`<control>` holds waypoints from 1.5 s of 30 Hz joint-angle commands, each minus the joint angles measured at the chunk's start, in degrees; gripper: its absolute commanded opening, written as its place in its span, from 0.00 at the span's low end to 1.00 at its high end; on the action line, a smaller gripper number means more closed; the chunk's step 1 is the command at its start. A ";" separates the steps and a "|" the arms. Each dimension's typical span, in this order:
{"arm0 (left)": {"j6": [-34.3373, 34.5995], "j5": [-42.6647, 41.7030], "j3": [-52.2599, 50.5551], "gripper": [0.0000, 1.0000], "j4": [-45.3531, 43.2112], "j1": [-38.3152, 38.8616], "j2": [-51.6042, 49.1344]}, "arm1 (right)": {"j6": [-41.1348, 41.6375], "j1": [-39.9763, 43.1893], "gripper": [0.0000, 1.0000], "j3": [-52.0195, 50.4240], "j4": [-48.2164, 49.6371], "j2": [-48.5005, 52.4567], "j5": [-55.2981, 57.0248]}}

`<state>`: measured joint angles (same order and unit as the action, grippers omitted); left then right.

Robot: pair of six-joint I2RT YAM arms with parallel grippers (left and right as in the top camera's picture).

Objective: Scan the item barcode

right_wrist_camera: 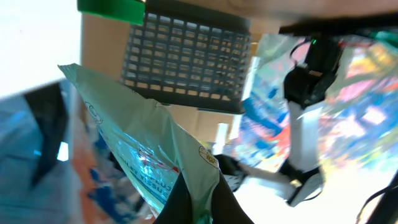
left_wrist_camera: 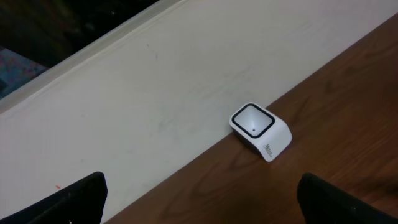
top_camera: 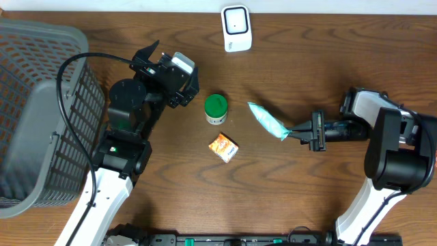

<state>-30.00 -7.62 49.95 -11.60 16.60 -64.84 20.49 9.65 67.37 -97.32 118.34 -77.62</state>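
Teal packet [top_camera: 266, 119] in right end effector [top_camera: 293, 132] (clamped), grey basket [top_camera: 85, 102] — leftward

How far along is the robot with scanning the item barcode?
Done: the right fingers are shut on the teal packet, so one item is gripped. In hand: the packet is held over the table, well apart from the white scanner at the far edge. Left: bringing the packet before the scanner. The left fingers are open and empty.
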 commanded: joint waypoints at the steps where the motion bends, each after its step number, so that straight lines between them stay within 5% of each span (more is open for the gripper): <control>1: 0.33 -0.81 0.55 0.98 -0.57 -0.24 -0.11 | 10.32 1.51 0.01 0.17 -0.22 -0.07 -2.40; 13: 0.33 -0.81 0.55 0.98 -1.42 -0.24 -0.11 | 36.96 5.99 0.01 0.17 0.11 -0.07 0.48; 23: 0.33 -0.79 0.55 0.98 -2.05 -0.24 -0.04 | 64.19 10.91 0.01 0.17 1.99 -0.07 16.33; 45: 0.33 -0.79 0.50 0.98 -1.42 -0.24 -0.07 | 61.35 14.53 0.01 0.17 0.39 -0.04 30.53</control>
<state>-30.00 -7.62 49.95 -13.04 16.58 -64.84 83.50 23.68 67.40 -96.47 118.39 -46.96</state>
